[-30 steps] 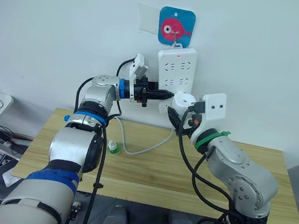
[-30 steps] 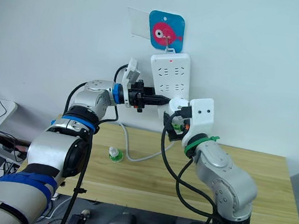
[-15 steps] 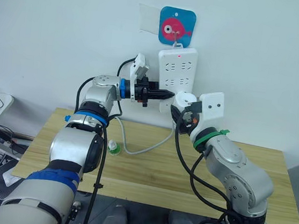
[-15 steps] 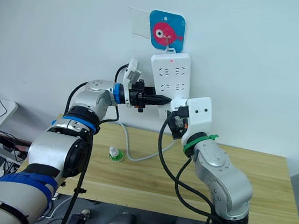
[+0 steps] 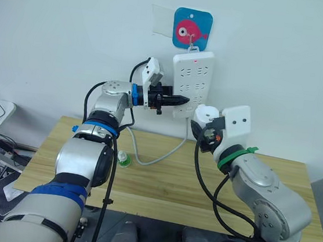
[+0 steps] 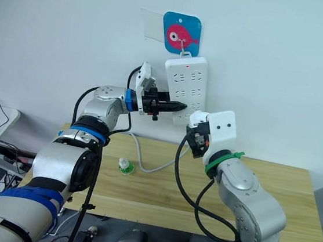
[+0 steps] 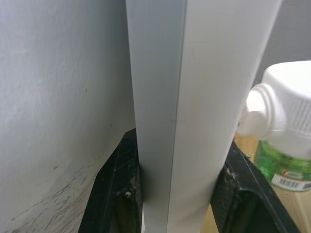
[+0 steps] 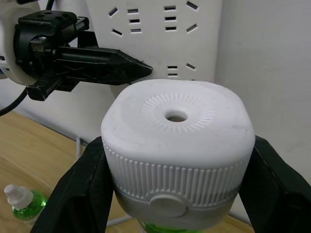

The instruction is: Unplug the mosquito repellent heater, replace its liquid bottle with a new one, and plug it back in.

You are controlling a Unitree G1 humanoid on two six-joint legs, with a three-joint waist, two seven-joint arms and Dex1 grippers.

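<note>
Nearest, on the wooden surface (image 5: pixel 160 182), a small green bottle (image 5: pixel 122 159) with a white cap, standing upright near the left edge, just beside a white cable (image 5: pixel 151 158) that loops over the wood and runs up toward the wall.

Above the surface on the right, right arm bent at the elbow and raised, wrist turned up and toward the wall. Right gripper (image 5: pixel 204 121) closed on the heater (image 8: pixel 177 148), black fingers (image 8: pixel 80 187) pressing on both ribbed sides. Heater held in the air, top with the small centre hole facing the camera on the wrist, green part showing below the white body. Held just beside the lower end of the power strip (image 5: pixel 191 83), apart from the sockets.

On the left, left arm stretched forward and up, forearm about level, reaching to the wall. Left gripper (image 5: pixel 178 100) pointing sideways at the strip, black fingers (image 7: pixel 116 194) clamped on the strip's edge, one on the wall side and one on the front.

Farthest, the strip hanging upright on the white wall under a blue square hook plate (image 5: pixel 192 28) with a pink fish picture.
</note>
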